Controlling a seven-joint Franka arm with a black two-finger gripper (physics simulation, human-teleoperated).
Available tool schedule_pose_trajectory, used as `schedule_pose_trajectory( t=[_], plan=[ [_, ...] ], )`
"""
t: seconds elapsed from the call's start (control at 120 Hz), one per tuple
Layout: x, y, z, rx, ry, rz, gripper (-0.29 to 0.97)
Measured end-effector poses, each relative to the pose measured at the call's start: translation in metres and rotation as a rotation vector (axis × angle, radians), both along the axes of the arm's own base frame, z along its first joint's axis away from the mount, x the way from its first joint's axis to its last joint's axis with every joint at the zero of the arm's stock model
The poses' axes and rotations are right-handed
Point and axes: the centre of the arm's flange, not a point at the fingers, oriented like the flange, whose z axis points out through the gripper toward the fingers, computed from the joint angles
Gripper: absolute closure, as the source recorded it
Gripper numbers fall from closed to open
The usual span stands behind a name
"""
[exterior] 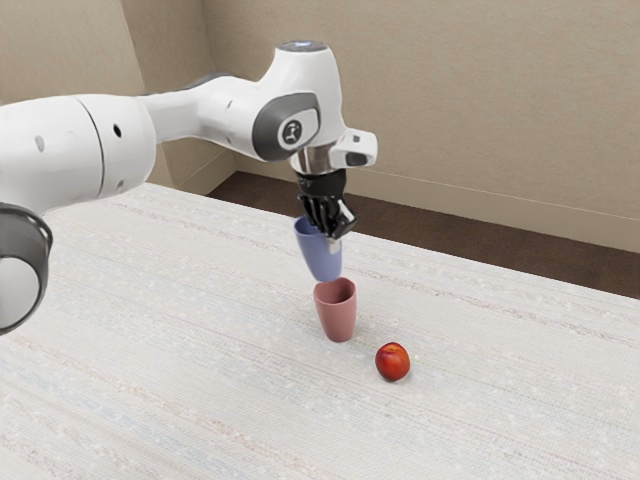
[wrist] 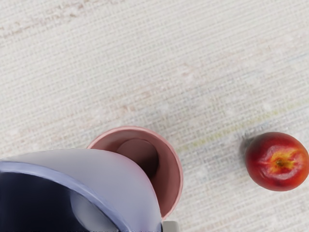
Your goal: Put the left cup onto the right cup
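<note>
Ok, blue cup (exterior: 320,258) in gripper (exterior: 328,232), abv pink cup (exterior: 336,310).

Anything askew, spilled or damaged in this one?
Only the blue cup: it hangs slightly tilted from the gripper, held at its rim just above the upright pink cup. Nothing spilled or damaged; the red apple lies apart from both.

The gripper (exterior: 328,228) clasped the blue cup (exterior: 320,258) by its rim, tilted just above the upright pink cup (exterior: 336,312) on the table (exterior: 180,380). An apple (exterior: 393,361) lay nearby, toward the exterior view's right.
</note>
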Motion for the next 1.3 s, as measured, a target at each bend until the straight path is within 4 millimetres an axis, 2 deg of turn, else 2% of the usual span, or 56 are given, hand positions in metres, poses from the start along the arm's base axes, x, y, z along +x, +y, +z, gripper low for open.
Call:
schedule_pose_trajectory(
  t=[0.117,0.683,1.067,1.108,1.3],
  plan=[
    [0.007,-0.001,-0.012,0.003,0.009,0.002,0.78],
    [0.002,-0.013,-0.025,0.007,0.031,-0.015,0.78],
    [0.010,-0.018,-0.065,0.021,0.050,-0.017,0.78],
    [0.010,-0.018,-0.067,0.020,0.051,-0.016,0.74],
    [0.008,-0.018,-0.067,0.010,0.050,-0.008,0.33]
  ],
)
